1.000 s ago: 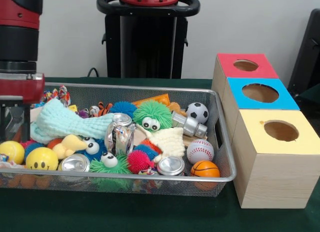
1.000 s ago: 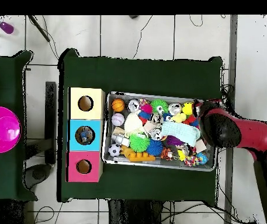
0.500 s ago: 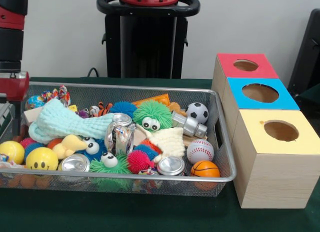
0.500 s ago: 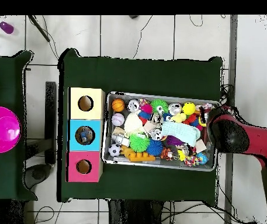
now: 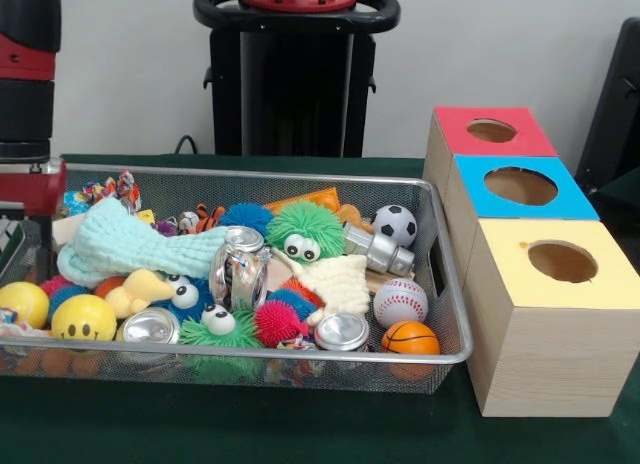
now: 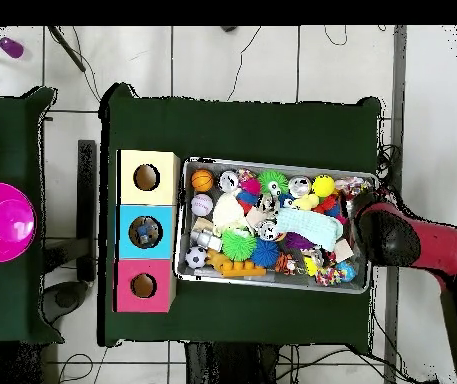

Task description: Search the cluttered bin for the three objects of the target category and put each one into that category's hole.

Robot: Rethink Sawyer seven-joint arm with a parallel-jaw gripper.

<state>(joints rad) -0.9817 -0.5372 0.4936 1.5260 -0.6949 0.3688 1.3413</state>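
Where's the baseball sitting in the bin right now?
In the front view, the baseball lies at the bin's right end, between the soccer ball behind it and the basketball in front.

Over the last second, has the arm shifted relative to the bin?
Yes. In the overhead view the arm has drawn away from the boxes, toward the wire bin's end rim, uncovering the yellow ball.

My arm (image 5: 28, 94) is cut off by the left and top edges of the front view — its gripper shows at the left edge, a dark finger reaching down into the wire bin (image 5: 250, 356). Overhead, the arm's bulk covers the bin's end. The blue box (image 6: 146, 232) hole holds something too small to identify.
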